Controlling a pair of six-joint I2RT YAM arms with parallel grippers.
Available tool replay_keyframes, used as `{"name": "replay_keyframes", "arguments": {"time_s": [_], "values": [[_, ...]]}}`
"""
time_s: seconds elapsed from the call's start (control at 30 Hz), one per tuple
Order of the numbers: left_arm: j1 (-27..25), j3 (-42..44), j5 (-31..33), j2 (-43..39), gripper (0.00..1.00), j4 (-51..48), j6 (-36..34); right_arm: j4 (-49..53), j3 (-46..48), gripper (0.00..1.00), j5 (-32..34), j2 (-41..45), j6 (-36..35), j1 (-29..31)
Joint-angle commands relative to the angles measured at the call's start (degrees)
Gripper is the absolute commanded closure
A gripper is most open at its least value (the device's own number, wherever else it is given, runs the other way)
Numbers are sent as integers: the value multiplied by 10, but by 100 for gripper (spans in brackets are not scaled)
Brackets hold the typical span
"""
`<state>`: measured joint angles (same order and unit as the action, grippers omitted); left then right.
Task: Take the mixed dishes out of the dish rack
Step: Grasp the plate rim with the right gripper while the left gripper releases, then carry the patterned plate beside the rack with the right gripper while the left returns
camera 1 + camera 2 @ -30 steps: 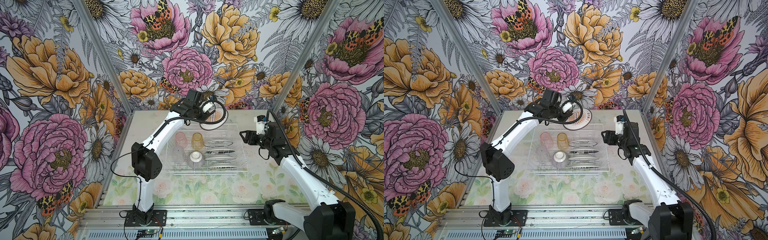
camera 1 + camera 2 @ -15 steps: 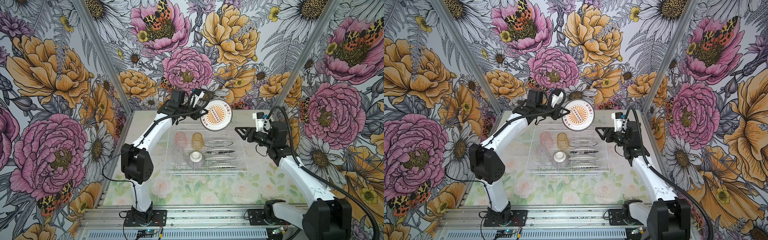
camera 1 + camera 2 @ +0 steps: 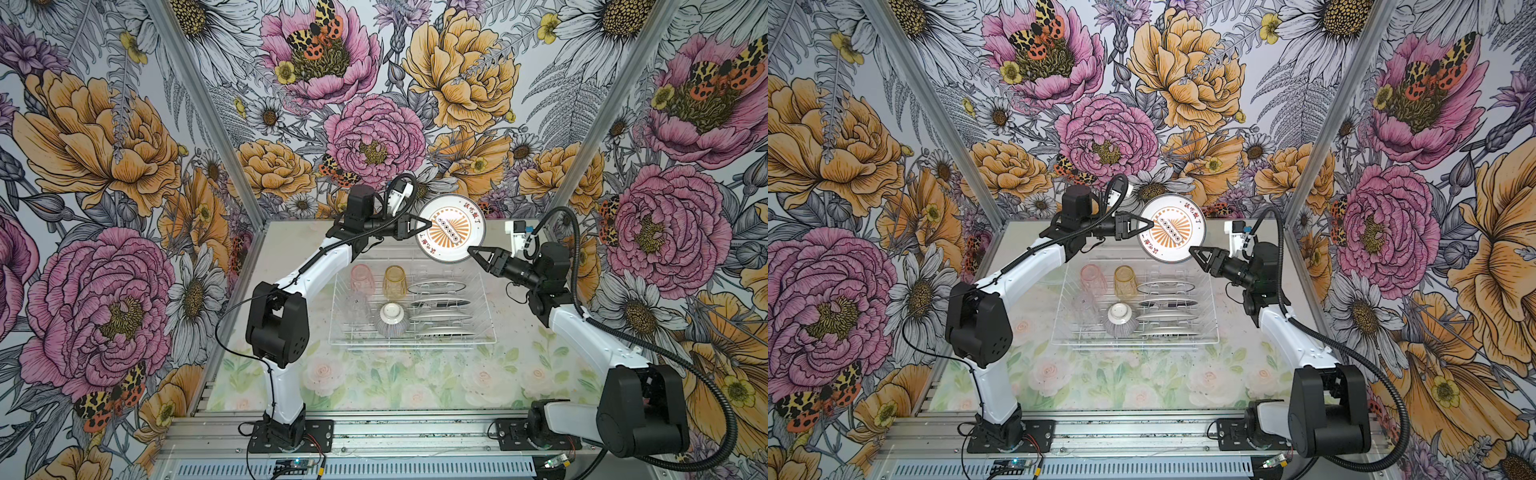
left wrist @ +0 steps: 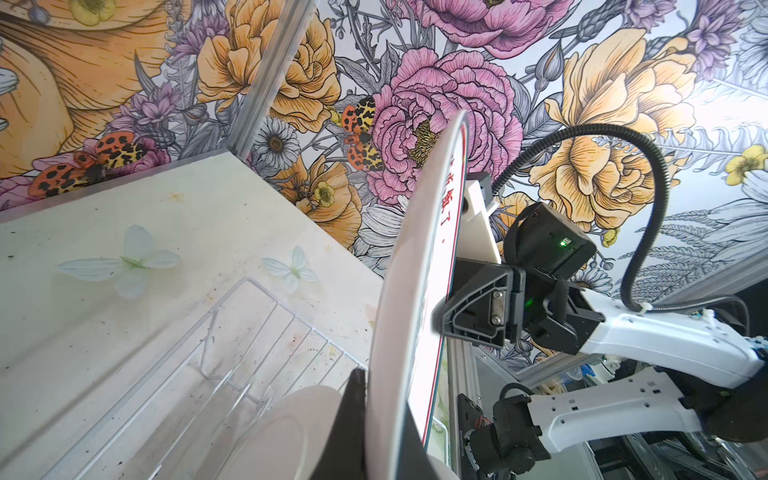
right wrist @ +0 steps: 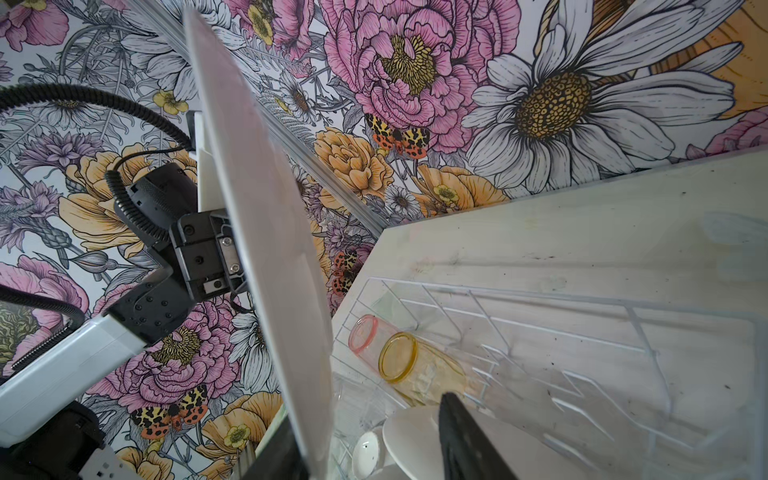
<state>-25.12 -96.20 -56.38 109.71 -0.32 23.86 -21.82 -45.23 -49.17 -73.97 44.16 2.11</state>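
White with an orange sunburst face, the plate (image 3: 451,228) hangs on edge above the far edge of the dish rack (image 3: 485,303), its rim pinched tight by the left gripper (image 3: 424,226). The right gripper (image 3: 473,251) straddles the opposite rim, jaws not yet clamped. If the left lets go early, I reckon the plate drops onto the rack's load: four standing plates (image 3: 436,287), a pink tumbler (image 3: 362,279), an amber tumbler (image 3: 394,281) and an upturned ribbed bowl (image 3: 391,322).
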Motion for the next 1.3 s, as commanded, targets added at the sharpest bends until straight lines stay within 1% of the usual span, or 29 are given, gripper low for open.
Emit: {"name": "replay_keyframes", "arguments": {"time_s": [0.0, 0.13, 0.2, 0.27, 0.37, 0.4, 0.5, 0.57, 0.67, 0.7, 0.8, 0.87, 0.93, 1.03, 1.1, 1.13, 1.17, 1.23, 1.27], "values": [[-11, -15, -30, 23, 100, 48, 32, -67, 9, 55, -19, -11, 33, -3], [-18, -18, -29, 32, 100, 49, 35, -100, 12, 60, -24, -16, 55, -3], [-20, -18, -29, 33, 100, 49, 35, -105, 12, 65, -24, -16, 58, -3], [-21, -18, -27, 34, 100, 49, 34, -106, 12, 74, -24, -16, 60, -4], [-23, -17, -27, 35, 100, 49, 35, -108, 12, 95, -22, -17, 65, -4], [-23, -17, -28, 35, 100, 49, 35, -108, 14, 100, -21, -17, 66, -4], [-23, -14, -26, 35, 99, 50, 34, -109, 17, 100, -19, -15, 71, -6], [-25, -11, -26, 33, 94, 50, 32, -109, 18, 100, -17, -13, 73, -8], [-27, 2, -19, 25, 85, 48, 17, -102, 18, 100, -11, -7, 73, -12], [-27, 8, -15, 19, 76, 45, 8, -100, 18, 100, -8, -4, 73, -17], [-29, 37, 6, -7, 68, 31, -29, -82, 18, 100, 5, 6, 73, -44], [-30, 56, 45, -29, 66, 1, -65, -61, 16, 100, 13, 14, 70, -68], [-31, 75, 118, -66, 66, -54, -120, -36, 15, 100, 23, 24, 67, -106], [-46, 116, 273, -128, 66, -117, -207, 24, 15, 100, 48, 44, 44, -163], [-64, 140, 378, -163, 66, -146, -254, 104, 9, 100, 82, 59, -2, -195], [-68, 150, 404, -175, 65, -151, -263, 144, 4, 100, 103, 65, -27, -206], [-69, 161, 417, -185, 64, -151, -264, 196, -2, 100, 129, 70, -55, -215], [-61, 175, 411, -195, 63, -152, -256, 260, -5, 100, 177, 75, -100, -227], [-56, 178, 400, -196, 61, -155, -254, 276, -1, 100, 196, 74, -112, -234]]}}
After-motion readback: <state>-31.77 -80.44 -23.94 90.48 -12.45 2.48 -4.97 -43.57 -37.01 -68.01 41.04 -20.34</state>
